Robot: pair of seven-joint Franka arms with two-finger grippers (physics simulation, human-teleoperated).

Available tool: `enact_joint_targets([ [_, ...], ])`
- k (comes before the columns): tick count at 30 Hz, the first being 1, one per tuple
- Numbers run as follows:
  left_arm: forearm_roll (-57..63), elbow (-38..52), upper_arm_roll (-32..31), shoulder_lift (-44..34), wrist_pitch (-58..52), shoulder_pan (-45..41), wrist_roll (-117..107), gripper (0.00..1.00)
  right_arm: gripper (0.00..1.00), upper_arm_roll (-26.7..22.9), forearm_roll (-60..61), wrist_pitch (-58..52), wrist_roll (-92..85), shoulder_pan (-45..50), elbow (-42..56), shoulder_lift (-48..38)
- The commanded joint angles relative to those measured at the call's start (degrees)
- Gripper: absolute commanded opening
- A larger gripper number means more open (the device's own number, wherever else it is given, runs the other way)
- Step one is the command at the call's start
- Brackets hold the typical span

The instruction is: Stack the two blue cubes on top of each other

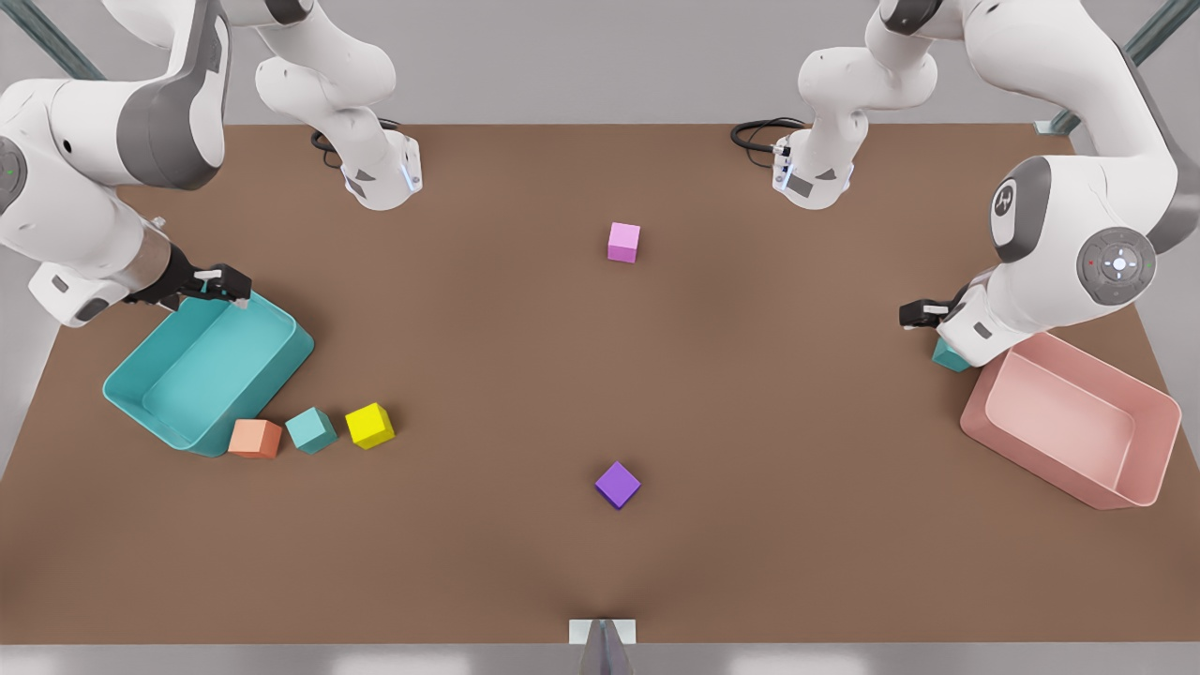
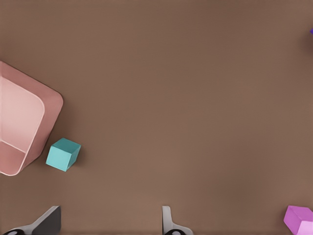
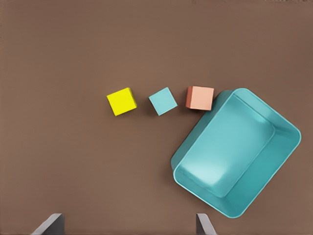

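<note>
On the front view's left hangs the right gripper [image 1: 228, 286], over the far rim of the teal bin [image 1: 141, 412], its jaws wide apart and holding nothing; in its wrist view the two fingertips [image 3: 49, 224] stand well apart over bare table. Nearer the camera than those jaws, just past the bin's near corner, runs a short row: an orange cube [image 1: 254, 438] touching the bin, then the first blue cube [image 1: 310, 429], then a yellow cube [image 1: 369, 425], each just beside the next but apart. That blue cube sits flat, turned a little out of square with the jaws, with a neighbour close on either side. Toward the middle, clear of both grippers, lie a pink cube [image 1: 623, 242] at the back and a purple cube [image 1: 617, 485] at the front. On the front view's right is the left gripper [image 1: 923, 314], jaws likewise apart and empty. The second blue cube [image 2: 63, 154] rests on the table close beside it, just off the corner of the pink bin [image 2: 29, 147] and largely hidden behind the wrist from the front. Each arm is much nearer its own cube. The second cube probably makes the easier pick, with only the bin on one side.
</note>
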Motion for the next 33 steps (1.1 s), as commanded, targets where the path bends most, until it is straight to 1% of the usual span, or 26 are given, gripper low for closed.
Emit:
enact_joint_targets([
  [1,0.06,0.16,-0.01,-0.14,0.02,0.00,0.04,1.00,1.00,-0.04,0.52,0.13,-5.77,-0.08,0.01,-0.04],
  [3,0.06,0.16,-0.01,-0.14,-0.07,0.00,0.04,1.00,1.00,0.05,0.08,0.13,-6.38,0.10,0.10,1.71],
  [4,0.06,0.16,-0.01,-0.23,-0.07,0.00,0.04,1.00,1.00,0.14,0.17,0.31,-11.82,0.10,-0.07,4.08],
  [6,0.06,0.16,-0.01,-0.23,-0.16,-0.09,0.04,1.00,1.00,-0.21,-0.62,1.97,-32.91,-0.87,0.37,9.80],
  [7,0.06,0.16,-0.01,-0.23,-0.77,-0.17,-0.05,1.00,1.00,-0.22,-0.36,3.29,-41.00,-2.89,0.63,11.65],
  [8,0.15,0.16,-0.01,-0.23,-0.86,-0.35,-0.05,1.00,1.00,-0.13,-0.01,6.28,-49.18,-3.86,0.28,14.02],
  [12,0.15,0.16,-0.01,-0.23,-0.95,-0.35,-0.05,1.00,1.00,0.22,0.08,16.91,-65.86,-3.86,-0.25,18.50],
  [13,0.15,0.16,-0.01,-0.23,-1.12,-0.35,-0.14,1.00,1.00,0.22,0.70,20.52,-73.34,-3.86,-1.39,19.47],
  [14,0.15,0.16,-0.01,-0.23,-1.12,-0.35,-0.14,1.00,1.00,0.22,2.02,21.84,-75.46,-3.95,-1.57,20.61],
  [16,0.15,0.16,-0.09,-0.23,-1.21,-0.35,-0.14,1.00,1.00,0.31,2.19,25.96,-81.43,-4.21,-4.12,20.44],
  [17,0.15,0.16,-0.09,-0.23,-1.30,-0.35,-0.14,1.00,1.00,0.22,4.64,29.04,-90.46,-4.21,-5.51,20.53],
  [18,0.15,0.16,-0.09,-0.23,-1.30,-0.35,-0.14,1.00,1.00,0.22,4.74,32.03,-95.67,-4.21,-7.63,20.44],
  [21,0.15,0.16,-0.09,-0.23,-1.30,-0.35,-0.14,1.00,1.00,0.22,4.74,36.87,-109.30,-4.30,-9.56,20.79],
  [23,0.15,0.16,-0.09,-0.23,-1.30,-0.35,-0.14,1.00,1.00,0.22,4.56,39.15,-115.18,-4.30,-11.50,20.88],
  [25,0.15,0.16,-0.09,-0.32,-1.47,-0.35,-0.14,1.00,1.00,0.31,4.74,39.77,-122.39,-4.30,-13.08,20.97],
  [27,0.24,0.25,-0.09,-0.32,-1.56,-0.35,-0.31,1.00,1.00,0.31,4.74,39.77,-125.91,-4.30,-16.16,20.70],
  [33,0.24,0.78,-0.27,-1.11,-2.53,-0.35,-0.14,1.00,1.00,0.31,4.65,40.82,-137.60,-4.30,-16.77,22.20],
])
